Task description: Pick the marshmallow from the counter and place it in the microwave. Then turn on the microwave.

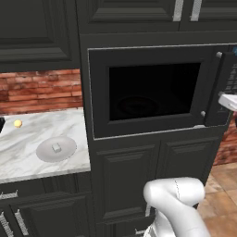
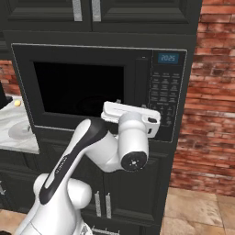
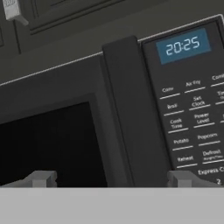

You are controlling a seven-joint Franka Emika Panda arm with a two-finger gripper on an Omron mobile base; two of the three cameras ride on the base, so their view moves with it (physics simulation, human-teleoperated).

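STEP: opening the closed black glass-door microwave [image 1: 152, 90] | JAWS: two-finger gripper [image 3: 111, 178] spread wide, empty, straddling dark bar handle [image 3: 129, 113] | CUBE: tiny whitish-grey marshmallow [image 1: 56, 148] sitting on round grey plate [image 1: 68, 150], white marble counter [image 1: 28, 139] | NEXT: close on handle, pull

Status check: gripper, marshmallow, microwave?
Gripper open, empty, facing microwave handle. Marshmallow on plate, counter. Microwave door shut.

Glossy white rounded arm links [image 2: 69, 202], black band along forearm link [image 2: 75, 151], black circular joint cap with light centre [image 2: 133, 161], flat white hand housing [image 2: 131, 114], small grey finger tips [image 3: 41, 178]
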